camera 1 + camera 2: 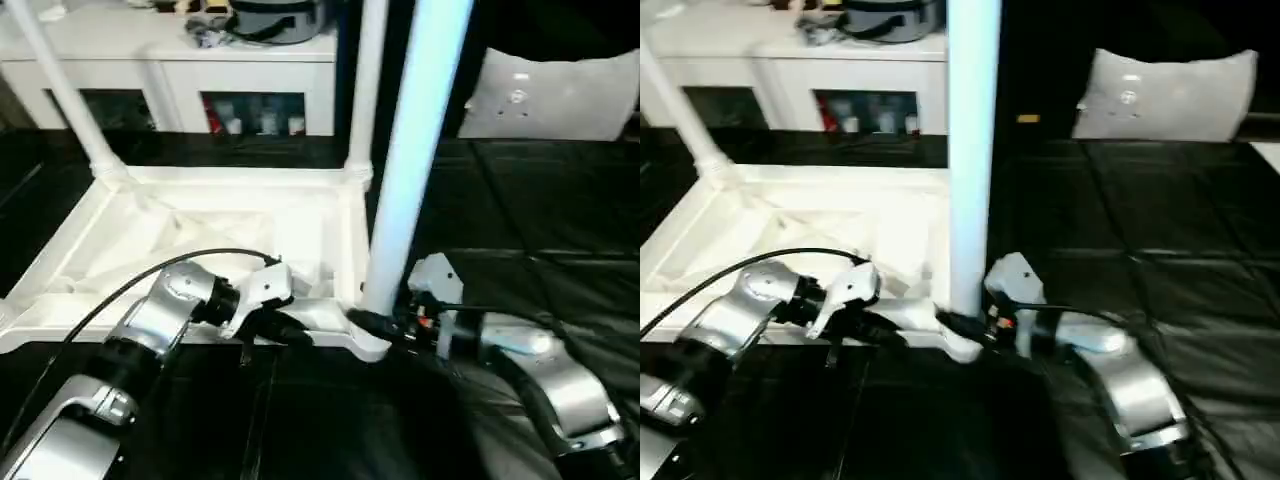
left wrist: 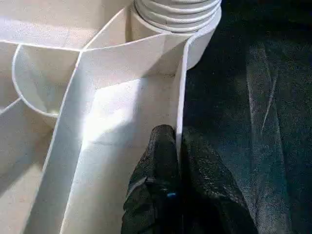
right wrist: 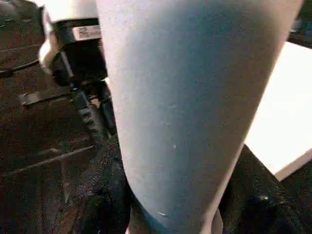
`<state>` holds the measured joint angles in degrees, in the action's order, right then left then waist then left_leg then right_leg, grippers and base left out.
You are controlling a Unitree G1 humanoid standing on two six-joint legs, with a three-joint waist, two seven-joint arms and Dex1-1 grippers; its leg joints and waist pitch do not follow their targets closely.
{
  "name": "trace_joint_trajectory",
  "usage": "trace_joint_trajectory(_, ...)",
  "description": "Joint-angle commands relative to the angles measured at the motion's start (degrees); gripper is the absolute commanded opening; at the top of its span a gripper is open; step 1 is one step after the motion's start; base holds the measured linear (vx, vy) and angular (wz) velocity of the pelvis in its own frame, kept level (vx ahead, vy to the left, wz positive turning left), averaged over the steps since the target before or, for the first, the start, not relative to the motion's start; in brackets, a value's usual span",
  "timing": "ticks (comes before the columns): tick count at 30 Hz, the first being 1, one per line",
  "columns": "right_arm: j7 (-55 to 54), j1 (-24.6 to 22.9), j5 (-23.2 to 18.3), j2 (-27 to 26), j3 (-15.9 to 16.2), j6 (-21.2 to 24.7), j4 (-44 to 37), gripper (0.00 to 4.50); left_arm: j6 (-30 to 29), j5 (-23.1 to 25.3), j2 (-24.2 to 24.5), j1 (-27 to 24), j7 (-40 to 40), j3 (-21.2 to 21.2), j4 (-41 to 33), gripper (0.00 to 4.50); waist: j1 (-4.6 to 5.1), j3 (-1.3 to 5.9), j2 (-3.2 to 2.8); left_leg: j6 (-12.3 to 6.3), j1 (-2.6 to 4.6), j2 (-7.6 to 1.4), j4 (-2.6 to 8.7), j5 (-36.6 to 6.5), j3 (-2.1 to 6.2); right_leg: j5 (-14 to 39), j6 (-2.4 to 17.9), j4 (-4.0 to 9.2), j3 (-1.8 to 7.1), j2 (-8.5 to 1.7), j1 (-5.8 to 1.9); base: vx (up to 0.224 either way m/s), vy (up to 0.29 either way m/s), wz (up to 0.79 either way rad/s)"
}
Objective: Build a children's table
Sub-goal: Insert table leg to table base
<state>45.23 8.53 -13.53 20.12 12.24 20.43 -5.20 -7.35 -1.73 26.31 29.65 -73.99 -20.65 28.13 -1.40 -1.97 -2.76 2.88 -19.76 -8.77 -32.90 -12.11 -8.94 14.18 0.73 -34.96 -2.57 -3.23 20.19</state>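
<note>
three long tapered white plastic legs stand up from the upturned square white plastic table top (image 1: 200, 225) on the black floor; two far ones (image 1: 60, 90) (image 1: 366, 90) are seated. my right gripper (image 1: 385, 322) wraps its fingers round the base of the near leg (image 1: 405, 170), whose axis runs straight up from the near corner socket (image 1: 368, 345). my left gripper (image 1: 290, 330) pinches the raised rim (image 2: 181, 92) just beside it, fingers nearly together. i judge the next push goes down along that axis.

One tabletop (image 1: 200, 240), three legs (image 1: 415, 150) standing in it, two tools (image 1: 300, 330), one cushion (image 1: 555, 95), one cabinet (image 1: 170, 60).
</note>
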Motion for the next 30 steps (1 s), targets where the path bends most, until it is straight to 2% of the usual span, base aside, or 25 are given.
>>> trace_joint_trajectory(1,-4.0,-1.7,2.7,-2.4,3.0,2.7,6.1,1.91,-6.8,-1.4,0.1,-2.8,7.3,4.8,-9.3,0.00,0.00,0.87,-0.24,0.39,-0.64,-4.96,5.43,-17.7,2.23,18.4,11.4,5.47,3.45,-6.08,-1.08,0.000,0.000,0.00)
trace_joint_trajectory(2,-5.4,-1.3,3.2,-3.1,2.4,2.7,6.6,1.91,-8.8,-1.9,0.0,-4.5,8.5,5.5,-12.2,0.00,0.37,1.10,-0.04,0.75,-0.68,-5.13,5.44,-17.4,2.26,17.0,11.7,5.10,3.48,-6.11,-1.22,0.000,0.000,0.00)
trace_joint_trajectory(3,-6.5,-0.9,3.6,-3.7,1.9,2.6,7.0,1.91,-10.7,-2.2,-0.2,-6.5,9.3,6.0,-15.5,0.00,0.88,1.08,-0.09,0.47,-0.97,-4.91,5.41,-16.8,2.24,15.7,11.9,5.11,3.40,-5.91,-1.26,0.000,0.000,0.00)
trace_joint_trajectory(4,-8.4,-0.1,3.7,-5.0,1.0,2.6,8.0,1.91,-13.8,-2.2,-0.3,-9.9,10.9,6.2,-21.4,0.00,1.36,1.28,0.24,-0.35,-1.16,-4.77,5.14,-14.6,2.13,12.6,12.3,4.94,3.38,-5.73,-1.29,0.000,0.000,0.00)
trace_joint_trajectory(5,-8.7,0.0,3.7,-5.2,0.8,2.6,8.1,1.91,-14.3,-2.2,-0.3,-10.5,11.2,6.2,-22.4,0.00,1.47,1.54,0.11,-0.65,-1.12,-4.80,4.98,-13.2,2.03,9.9,12.8,4.69,3.37,-5.73,-1.45,0.000,0.000,0.00)
trace_joint_trajectory(7,-13.4,2.2,4.4,-7.8,-0.7,2.8,10.7,1.91,-20.6,-2.2,-2.1,-16.1,15.0,5.9,-33.2,0.00,2.06,1.50,0.40,-2.62,-1.34,-4.53,4.47,-9.5,1.57,4.4,14.4,4.50,3.21,-5.47,-1.47,0.000,0.000,0.00)
trace_joint_trajectory(8,-14.4,2.7,4.4,-8.4,-1.0,3.0,11.3,1.91,-21.9,-2.1,-2.6,-17.1,15.8,5.8,-35.2,0.00,2.20,1.49,0.34,-2.97,-1.49,-4.47,4.37,-8.8,1.56,3.4,14.7,4.42,3.19,-5.52,-1.58,0.000,0.000,0.00)
trace_joint_trajectory(9,-15.4,3.4,4.4,-9.2,-1.4,3.0,12.2,1.91,-23.0,-2.0,-3.4,-18.0,16.6,5.1,-37.2,0.00,2.13,1.45,0.80,-3.63,-1.23,-4.33,4.16,-8.0,1.22,3.3,15.0,4.77,3.17,-5.28,-1.34,0.000,0.000,0.00)
trace_joint_trajectory(11,-17.0,4.6,4.4,-10.7,-1.8,3.6,13.7,1.91,-25.4,-1.3,-4.7,-19.2,18.6,3.5,-40.5,0.00,1.75,1.46,0.75,-4.11,-1.04,-4.36,4.05,-6.8,1.05,3.2,15.3,4.62,3.20,-5.20,-1.30,0.000,0.000,0.00)
trace_joint_trajectory(13,-17.2,5.3,4.6,-11.5,-1.4,3.6,14.6,1.91,-26.9,-1.3,-5.9,-19.6,20.0,2.7,-41.8,0.00,1.08,1.36,0.56,-4.09,-0.89,-4.45,4.06,-6.5,0.96,3.9,14.9,4.59,3.13,-4.99,-1.22,0.000,0.000,0.00)
trace_joint_trajectory(14,-16.9,5.5,4.7,-11.8,-1.0,3.7,14.8,1.91,-27.0,-0.9,-6.4,-19.3,20.5,2.4,-41.3,0.00,0.87,1.37,0.84,-4.09,-0.86,-4.42,4.06,-6.6,0.89,4.1,14.6,4.67,3.11,-4.92,-1.24,0.000,0.000,0.00)
trace_joint_trajectory(15,-16.7,5.6,4.8,-12.2,-0.5,3.6,15.0,1.91,-27.3,-0.1,-6.5,-19.0,21.3,2.0,-41.0,0.00,0.59,1.29,0.72,-3.86,-0.89,-4.37,4.13,-6.9,0.90,4.7,14.0,4.66,3.20,-4.96,-1.21,0.000,0.000,0.00)
trace_joint_trajectory(19,-16.4,5.5,4.7,-12.6,0.2,3.1,14.7,1.91,-28.2,1.4,-6.9,-17.3,23.8,2.1,-39.6,0.00,0.44,1.23,0.67,-2.82,-0.58,-4.39,4.26,-8.8,0.87,6.2,13.1,4.81,3.29,-4.97,-1.04,0.000,0.000,0.00)
trace_joint_trajectory(20,-16.7,5.1,4.1,-13.1,-0.1,2.6,14.3,1.91,-28.4,2.4,-7.5,-16.1,26.2,2.9,-38.3,0.00,0.31,1.36,0.28,-2.55,-0.52,-4.42,4.22,-8.9,0.95,6.4,13.0,4.72,3.28,-5.01,-1.07,0.000,0.000,0.00)
trace_joint_trajectory(21,-16.7,5.1,4.0,-13.1,-0.2,2.5,14.3,1.91,-28.3,2.5,-7.5,-16.0,26.3,2.9,-38.1,0.00,0.27,1.27,0.49,-2.14,-0.54,-4.39,4.25,-9.5,0.89,7.1,12.8,4.88,3.31,-4.97,-1.02,0.000,0.000,0.00)
trace_joint_trajectory(22,-17.0,4.8,4.0,-13.3,-0.5,1.5,13.9,1.91,-27.6,2.9,-7.3,-15.6,26.7,3.1,-37.3,0.00,0.11,1.39,0.32,-1.74,-0.56,-4.39,4.27,-9.6,0.96,7.4,12.5,4.91,3.31,-5.03,-1.12,0.000,0.000,0.00)
trace_joint_trajectory(23,-17.1,4.5,3.3,-13.6,-1.4,0.5,13.2,1.91,-26.0,3.0,-6.6,-15.5,25.9,3.0,-36.7,0.00,-0.02,1.48,-0.02,-1.56,-0.54,-4.38,4.23,-9.5,1.01,6.8,12.4,4.80,3.33,-5.05,-1.14,0.000,0.000,0.00)
trace_joint_trajectory(25,-17.2,4.3,2.7,-13.9,-2.2,0.0,12.6,1.91,-25.1,2.8,-5.9,-15.4,25.3,2.9,-36.5,0.00,-0.11,1.68,0.32,-1.84,-0.60,-4.33,4.09,-8.3,0.97,3.6,12.5,4.52,3.32,-4.94,-1.26,0.000,0.000,0.00)
trace_joint_trajectory(26,-17.5,4.1,1.8,-14.3,-3.5,-0.9,11.8,1.91,-23.7,2.7,-4.9,-15.4,24.1,2.6,-36.0,0.00,-0.29,1.76,-0.20,-1.91,-0.55,-4.28,4.01,-8.0,1.02,2.8,12.7,4.42,3.31,-5.00,-1.28,0.000,0.000,0.00)
trace_joint_trajectory(29,-17.7,3.9,-0.3,-15.0,-6.5,-3.3,9.9,1.91,-19.3,2.9,-2.1,-15.0,20.9,1.9,-33.7,0.00,-0.61,1.98,0.16,-2.71,-0.76,-4.11,3.75,-6.1,0.94,-0.2,12.7,4.15,3.30,-5.01,-1.53,0.000,0.000,0.00)
trace_joint_trajectory(30,-17.6,3.9,-0.6,-15.1,-6.8,-3.7,9.7,1.91,-18.7,2.9,-1.7,-14.9,20.3,1.7,-33.4,0.00,-0.70,2.11,-0.06,-3.07,-0.72,-4.09,3.55,-4.7,0.93,-2.2,12.9,3.93,3.22,-4.97,-1.54,0.000,0.000,0.00)
